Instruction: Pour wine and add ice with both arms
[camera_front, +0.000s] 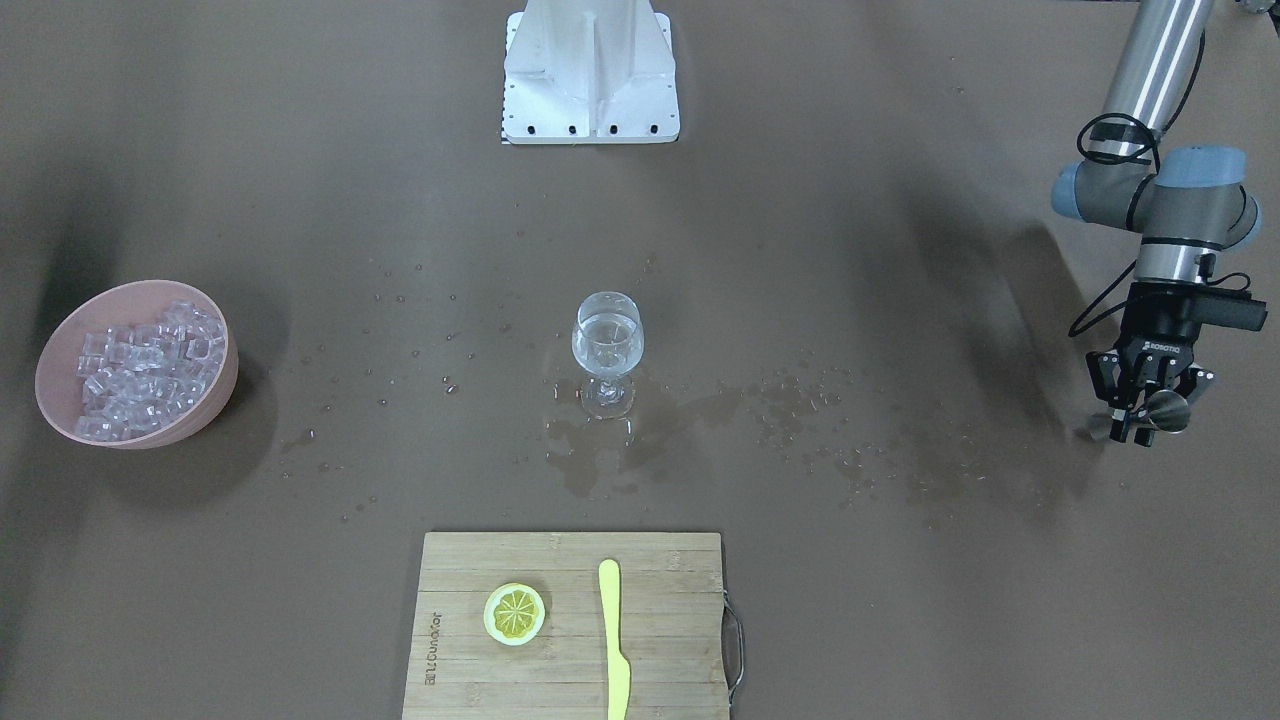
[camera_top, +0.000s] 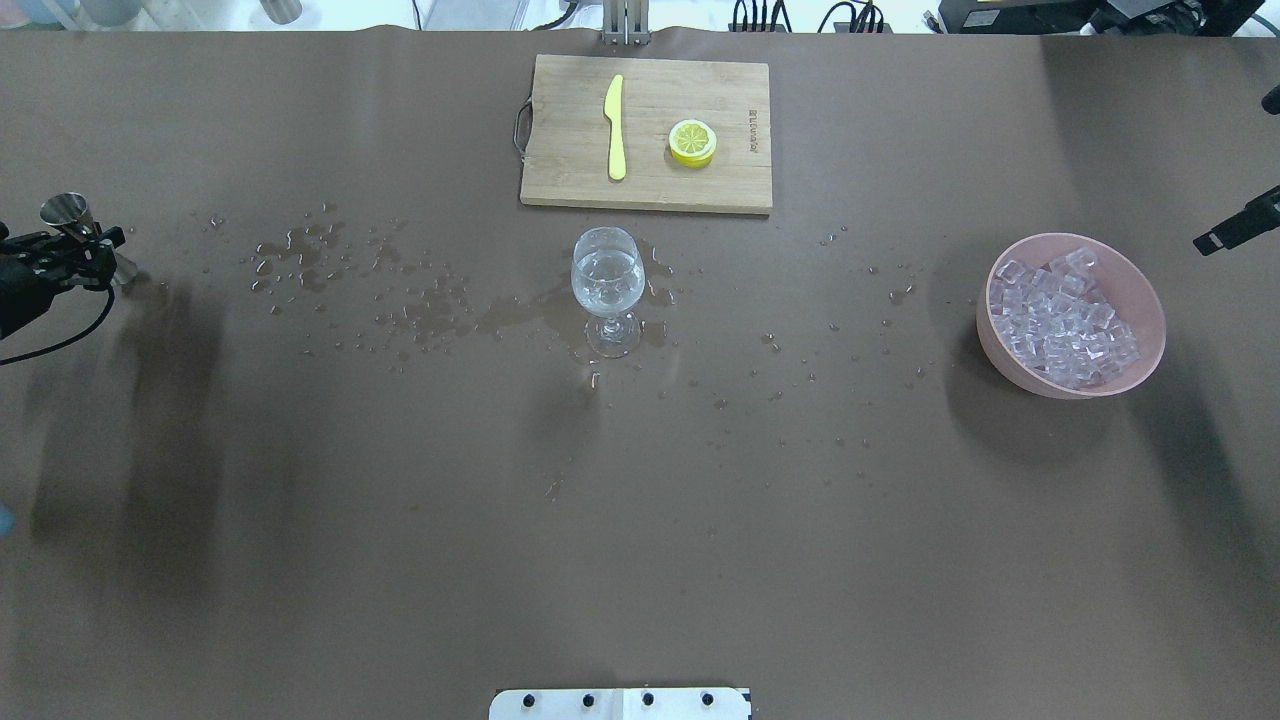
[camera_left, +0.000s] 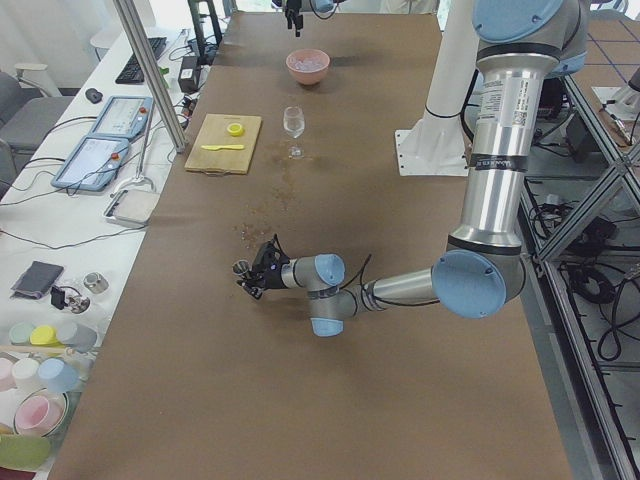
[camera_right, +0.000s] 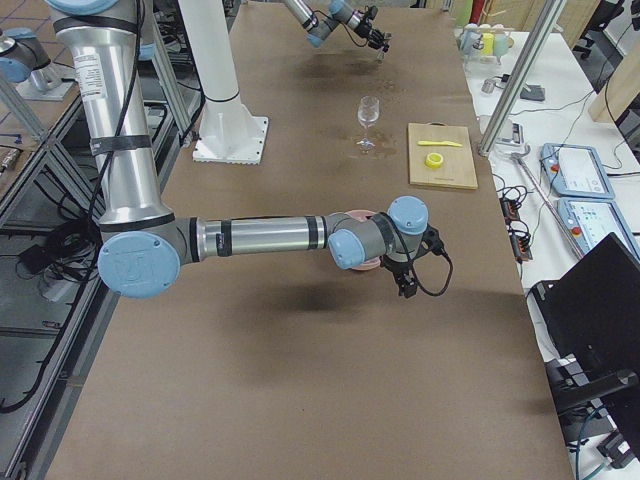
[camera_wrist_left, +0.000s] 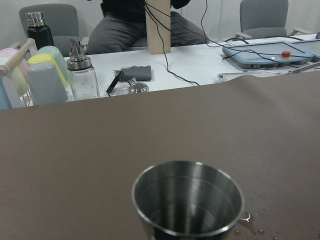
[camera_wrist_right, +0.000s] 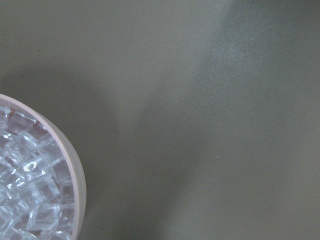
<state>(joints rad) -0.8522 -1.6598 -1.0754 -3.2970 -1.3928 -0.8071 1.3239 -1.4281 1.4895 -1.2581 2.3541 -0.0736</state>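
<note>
A wine glass (camera_front: 607, 345) stands mid-table with a little clear wine in it; it also shows in the overhead view (camera_top: 606, 285). A pink bowl (camera_front: 228, 380) holds a pile of clear ice cubes (camera_front: 145, 370). My left gripper (camera_front: 1145, 415) is far out on my left, low over the table, partly open around a steel jigger (camera_front: 1162, 410). The left wrist view looks into the jigger's cup (camera_wrist_left: 187, 200), which looks empty. My right gripper (camera_right: 410, 280) hangs beside the ice bowl (camera_top: 1155, 310). The right wrist view shows only the bowl's rim (camera_wrist_right: 75, 165) and ice (camera_wrist_right: 25, 200), so I cannot tell its jaws.
Spilled water (camera_front: 600, 450) and droplets spread around the glass and toward my left gripper. A wooden cutting board (camera_front: 570, 680) with a lemon slice (camera_front: 515, 612) and a yellow knife (camera_front: 612, 640) lies at the far edge. The white pedestal (camera_front: 590, 70) stands at my base.
</note>
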